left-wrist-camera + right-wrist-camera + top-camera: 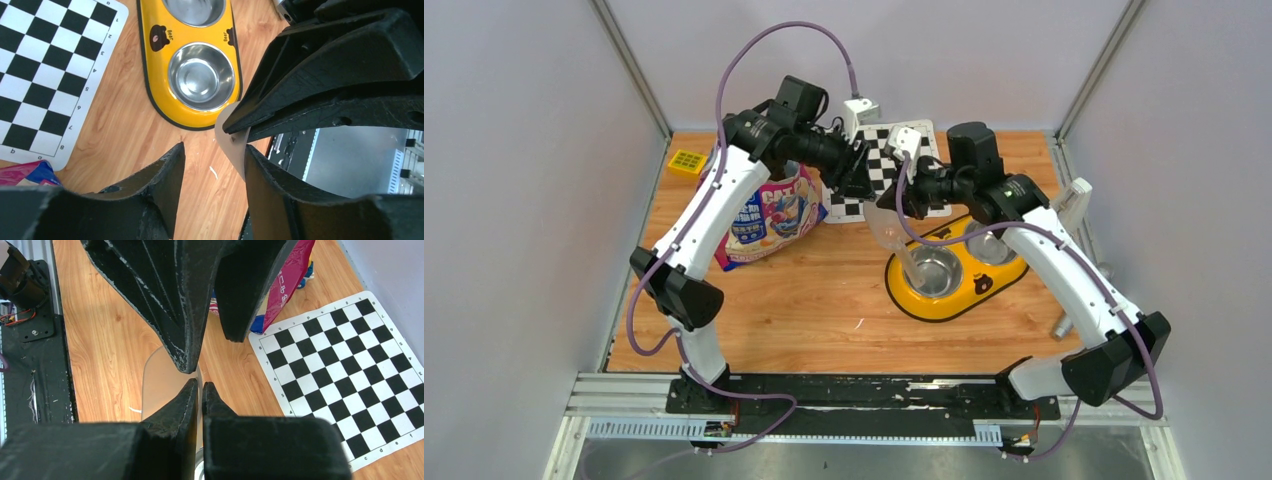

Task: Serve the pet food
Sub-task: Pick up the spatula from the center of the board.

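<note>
Pale grey walls [514, 150] enclose a wooden table [824, 310] (aluminium rail [614, 392] along its near edge).

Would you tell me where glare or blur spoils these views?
Top view: even light, faint shadows, sharp. Left wrist view: bright reflections in the steel cup, left fingers dark. Right wrist view: right fingers hide much of the scoop; the checkerboard is crisp.

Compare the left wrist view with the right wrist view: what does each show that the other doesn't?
Only left wrist: the yellow double bowl, both steel cups empty. Only right wrist: red wires at an arm base. Both: the chessboard mat, the pet food bag, and the right gripper, jaws shut on a translucent scoop, close to the open left gripper.
</note>
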Robot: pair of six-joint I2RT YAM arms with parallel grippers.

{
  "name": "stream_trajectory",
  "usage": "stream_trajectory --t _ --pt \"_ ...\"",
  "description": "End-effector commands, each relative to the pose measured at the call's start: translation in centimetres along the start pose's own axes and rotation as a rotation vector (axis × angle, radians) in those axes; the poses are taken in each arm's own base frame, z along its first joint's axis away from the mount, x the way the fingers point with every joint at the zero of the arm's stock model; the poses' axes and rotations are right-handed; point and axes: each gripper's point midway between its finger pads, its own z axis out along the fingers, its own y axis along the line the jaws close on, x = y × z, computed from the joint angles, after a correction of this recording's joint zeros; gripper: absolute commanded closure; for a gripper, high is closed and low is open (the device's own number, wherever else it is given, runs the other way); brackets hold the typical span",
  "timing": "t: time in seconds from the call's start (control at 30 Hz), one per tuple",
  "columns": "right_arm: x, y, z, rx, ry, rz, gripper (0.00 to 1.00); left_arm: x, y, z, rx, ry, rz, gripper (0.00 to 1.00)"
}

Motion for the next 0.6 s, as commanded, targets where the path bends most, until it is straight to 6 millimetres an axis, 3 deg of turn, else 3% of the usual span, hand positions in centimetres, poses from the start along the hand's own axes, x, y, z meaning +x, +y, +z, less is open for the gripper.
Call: stream_trajectory --t 0.0,0.13,0.37,0.5,0.57 --pt "-3.1 -0.6 -0.8 0.033 -0.065 -0.071 1.0 -0.4 -0.8 -0.5 -0.001 -0.008 0.046 0.47" --pt "-3.2 -0.9 -0.8 0.046 -0.062 -0.077 1.0 0.0 -0.9 -0.4 -0.01 0.004 0.052 0.61" --pt "-3.1 -1.4 -0.4 0.054 -0.05 -0.076 1.0 0.8 -1.3 0.2 -0.016 0.035 0.077 0.71" --pt "-3.5 -1.3 -0.6 0.05 -0.058 -0.083 1.0 0.8 -0.9 0.4 -0.038 0.036 0.078 0.89" --pt "-3.6 -1.3 -0.6 0.052 -0.057 -0.087 0.95 0.7 -0.7 0.4 -0.051 0.034 0.077 0.97"
